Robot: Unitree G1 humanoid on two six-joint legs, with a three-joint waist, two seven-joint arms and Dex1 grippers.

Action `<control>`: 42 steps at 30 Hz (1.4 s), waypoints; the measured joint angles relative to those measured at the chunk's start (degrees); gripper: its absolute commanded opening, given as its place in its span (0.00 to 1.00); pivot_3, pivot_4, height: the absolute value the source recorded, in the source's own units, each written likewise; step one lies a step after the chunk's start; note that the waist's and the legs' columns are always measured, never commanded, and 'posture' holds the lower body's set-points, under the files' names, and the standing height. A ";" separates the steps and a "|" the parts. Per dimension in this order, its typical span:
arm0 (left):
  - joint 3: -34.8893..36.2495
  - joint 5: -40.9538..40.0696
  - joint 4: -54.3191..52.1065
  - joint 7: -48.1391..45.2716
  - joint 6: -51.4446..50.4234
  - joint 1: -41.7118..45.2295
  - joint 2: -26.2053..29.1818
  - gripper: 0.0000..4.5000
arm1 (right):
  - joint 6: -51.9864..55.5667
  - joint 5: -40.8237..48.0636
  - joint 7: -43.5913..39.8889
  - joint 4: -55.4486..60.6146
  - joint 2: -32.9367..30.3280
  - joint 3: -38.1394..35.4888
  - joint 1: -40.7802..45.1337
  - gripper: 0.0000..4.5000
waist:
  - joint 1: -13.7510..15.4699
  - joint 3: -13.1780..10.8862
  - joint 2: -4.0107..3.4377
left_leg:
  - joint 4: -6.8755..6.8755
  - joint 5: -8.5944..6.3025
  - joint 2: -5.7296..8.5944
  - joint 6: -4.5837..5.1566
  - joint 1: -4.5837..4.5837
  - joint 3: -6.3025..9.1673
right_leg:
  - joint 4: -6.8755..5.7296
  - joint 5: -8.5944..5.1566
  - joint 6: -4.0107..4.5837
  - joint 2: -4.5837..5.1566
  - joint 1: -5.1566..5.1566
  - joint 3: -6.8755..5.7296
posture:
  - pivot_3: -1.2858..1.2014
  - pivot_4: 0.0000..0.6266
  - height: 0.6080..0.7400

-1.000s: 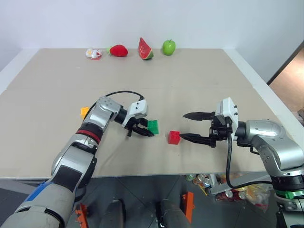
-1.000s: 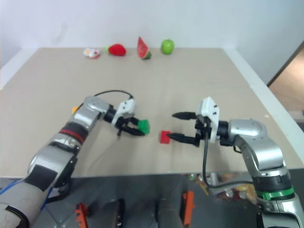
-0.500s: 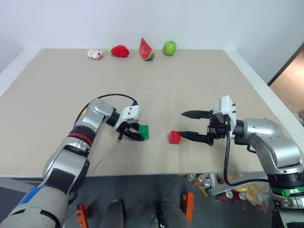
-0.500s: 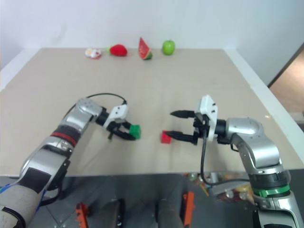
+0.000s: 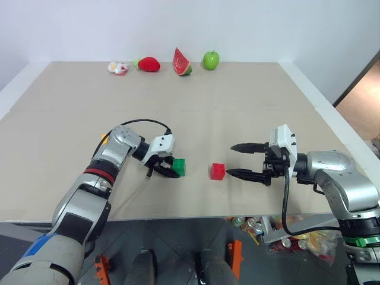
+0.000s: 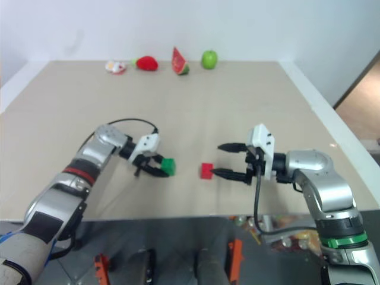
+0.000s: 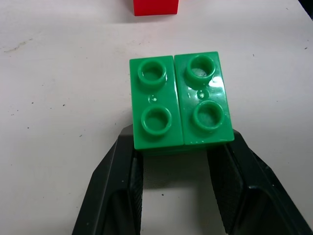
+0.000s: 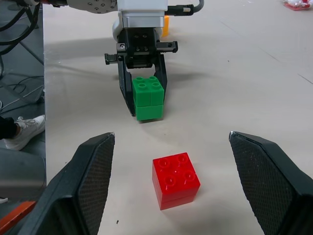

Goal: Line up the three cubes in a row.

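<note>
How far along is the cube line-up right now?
Nothing looks finished yet. In hand: the left end effector is shut on the green cube, set down on the table a gap away from the red cube. The right end effector is open beside the red cube. Left: the yellow-orange cube sits apart behind the left arm.

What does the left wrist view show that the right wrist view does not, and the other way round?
Left wrist view alone: the left gripper from behind, its black fingers clamped on the sides of the green studded plastic cube.

Right wrist view alone: the open right gripper, the whole red studded plastic cube apart from the green one, and a bit of the yellow-orange plastic cube behind the left gripper.

Shared: the green cube, the left gripper holding it, the red cube and the beige table.
</note>
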State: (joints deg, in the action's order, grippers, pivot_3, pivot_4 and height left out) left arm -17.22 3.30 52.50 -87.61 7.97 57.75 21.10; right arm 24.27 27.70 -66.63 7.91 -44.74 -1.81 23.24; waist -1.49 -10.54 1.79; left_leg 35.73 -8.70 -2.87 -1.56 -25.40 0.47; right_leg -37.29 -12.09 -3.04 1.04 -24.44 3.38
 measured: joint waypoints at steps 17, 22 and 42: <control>-0.04 0.39 0.44 0.77 -0.28 0.01 0.63 0.98 | -0.43 0.01 0.51 -0.19 0.84 0.00 0.57 0.86 | -0.02 0.00 -0.01 | 0.48 0.04 0.00 0.06 0.07 -0.02 | -0.01 0.45 0.10 0.02 0.11 0.06 | 0.52 0.24 1.00; -0.04 0.38 -0.20 -0.43 -0.54 0.00 3.22 0.98 | -0.43 0.01 0.45 -0.27 0.96 0.03 1.53 0.86 | -0.46 0.00 -0.01 | 0.45 0.04 -0.08 0.06 0.10 -0.01 | -0.02 0.48 0.13 -0.11 0.05 0.11 | 0.52 0.24 1.00; 31.99 -26.90 -56.46 17.12 -38.02 -41.80 21.53 0.98 | -0.91 -0.26 -1.15 -1.38 8.23 6.38 10.54 0.86 | -1.05 -0.01 -0.01 | -0.12 0.04 -0.30 0.03 0.23 -0.21 | -0.63 -0.04 0.34 -0.25 -0.44 0.29 | 0.52 0.24 1.00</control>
State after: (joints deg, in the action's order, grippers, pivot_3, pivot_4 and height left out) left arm 14.77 -23.60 -3.96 -70.49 -30.05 15.95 42.63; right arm 23.36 27.44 -67.79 6.53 -36.51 4.57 33.78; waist -2.53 -10.55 1.78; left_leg 35.61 -8.67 -3.17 -1.53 -25.17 0.25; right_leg -37.92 -12.13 -2.70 0.79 -24.89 3.67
